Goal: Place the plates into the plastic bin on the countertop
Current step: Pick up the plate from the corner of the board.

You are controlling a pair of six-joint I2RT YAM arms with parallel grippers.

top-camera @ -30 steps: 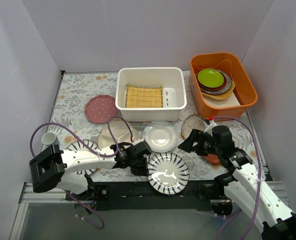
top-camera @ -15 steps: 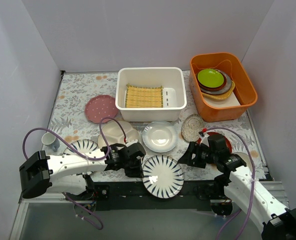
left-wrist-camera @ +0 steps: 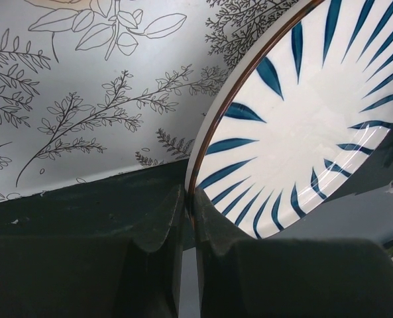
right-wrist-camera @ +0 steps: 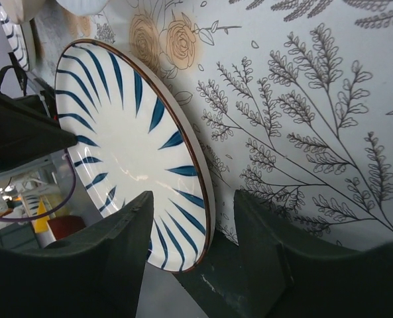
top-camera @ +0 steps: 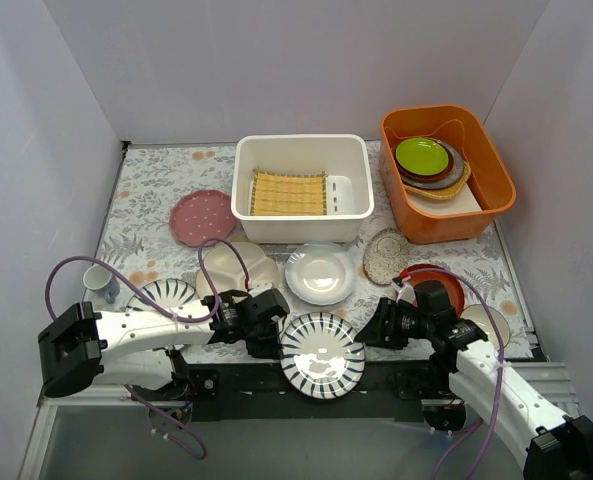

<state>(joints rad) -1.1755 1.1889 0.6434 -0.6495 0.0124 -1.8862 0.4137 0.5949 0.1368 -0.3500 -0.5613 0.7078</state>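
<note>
My left gripper is shut on the left rim of a white plate with dark-blue stripes, held tilted over the table's near edge. My right gripper is open, with its jaws either side of that plate's right rim. The white plastic bin stands at the back centre of the countertop. A second striped plate, pink dotted plate, cream three-section plate, glossy white plate, beige lacy plate and red-brown plate lie in front of the bin.
A yellow bamboo mat lies in the bin. The orange tub at the back right holds stacked lime-green and brown dishes. A small white cup stands at the left. The black base rail runs along the near edge.
The striped plate has moved with my left gripper toward the near edge and now hangs over the black rail. My right gripper has moved down and toward the near edge, to the plate's right rim.
</note>
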